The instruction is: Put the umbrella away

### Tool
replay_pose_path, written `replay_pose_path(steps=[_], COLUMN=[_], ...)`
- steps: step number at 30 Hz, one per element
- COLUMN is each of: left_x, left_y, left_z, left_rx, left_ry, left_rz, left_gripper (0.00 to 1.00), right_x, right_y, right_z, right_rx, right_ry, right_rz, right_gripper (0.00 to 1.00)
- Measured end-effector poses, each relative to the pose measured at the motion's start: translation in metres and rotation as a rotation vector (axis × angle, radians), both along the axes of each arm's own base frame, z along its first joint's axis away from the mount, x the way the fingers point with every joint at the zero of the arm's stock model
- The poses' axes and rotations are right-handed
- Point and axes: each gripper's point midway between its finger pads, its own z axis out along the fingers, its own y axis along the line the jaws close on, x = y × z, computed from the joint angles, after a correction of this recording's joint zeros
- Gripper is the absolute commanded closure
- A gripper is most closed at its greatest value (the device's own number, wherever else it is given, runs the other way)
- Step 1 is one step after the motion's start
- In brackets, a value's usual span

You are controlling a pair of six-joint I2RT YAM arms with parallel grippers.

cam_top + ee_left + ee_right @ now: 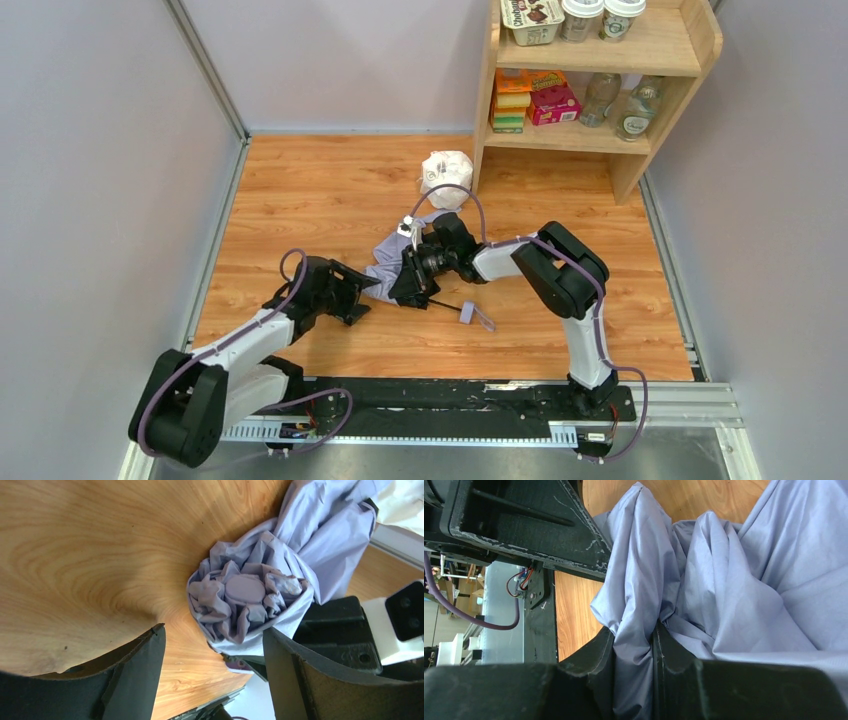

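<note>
At the near edge of the wooden table, two robot arms rise from a black rail and lean inward to meet over the umbrella, which lies collapsed and crumpled near the middle of the boards. The left gripper sits low at the umbrella's left end with its fingers spread wide and nothing clasped. Its wrist camera looks straight at the gathered crown of the lavender canopy, where an oval cap sits ringed by puckered folds just ahead of the open jaws; whether either pad touches the cloth cannot be told. The right gripper comes in from the other side, its fingers drawn almost together and pinching a ridge of the pale canopy, the rest of the fabric billowing loosely beyond them. Just right of that gripper, the thin black shaft runs along the table to the small lavender handle, its wrist strap trailing beside it. Farther back, a white plastic-wrapped lump rests by the foot of a wooden shelf unit stocked with cartons, tubs and bottles, well apart from the umbrella.
</note>
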Motion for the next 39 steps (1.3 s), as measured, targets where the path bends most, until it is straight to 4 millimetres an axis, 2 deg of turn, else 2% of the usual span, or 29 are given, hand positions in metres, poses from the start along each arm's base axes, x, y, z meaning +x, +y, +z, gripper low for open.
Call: replay_pose_path(steps=[5,13,15,17,21,24,32,35,39], left_x=[0.011,0.025,0.025,0.023,0.017,0.017,0.032,0.032,0.029], left_y=[-0.006,-0.004,-0.005,-0.005,-0.004,-0.005,-0.016,-0.021,-0.024], left_z=[-0.002,0.003,0.005,0.010,0.036,0.047,0.031,0.017,0.007], left_rx=[0.027,0.082,0.087,0.099,0.091,0.068,0.109,0.122,0.123], left_ry=[0.031,-0.059,-0.082,-0.106,-0.175,-0.148,0.027,0.118,0.206], left_rz=[-0.005,-0.009,-0.023,-0.034,-0.028,0.000,-0.002,-0.026,-0.042], left_gripper=[0.22,0.28,0.26,0.24,0.23,0.22,0.21,0.21,0.21], right_x=[0.002,0.002,0.002,0.002,0.002,0.002,0.002,0.002,0.003], right_y=[-0.001,-0.001,-0.001,-0.001,-0.001,-0.001,-0.001,-0.002,-0.003], right_z=[0.000,0.000,0.000,0.000,0.000,0.000,0.001,-0.001,-0.002], right_rx=[-0.013,-0.020,-0.021,-0.024,-0.027,-0.029,-0.032,-0.041,-0.049], right_ry=[0.015,0.016,0.016,0.017,0.015,0.014,0.009,0.002,-0.006], right_rz=[0.000,0.007,0.008,0.010,0.012,0.013,0.014,0.011,0.010], right_gripper=[1.00,1.00,1.00,1.00,1.00,1.00,1.00,1.00,1.00])
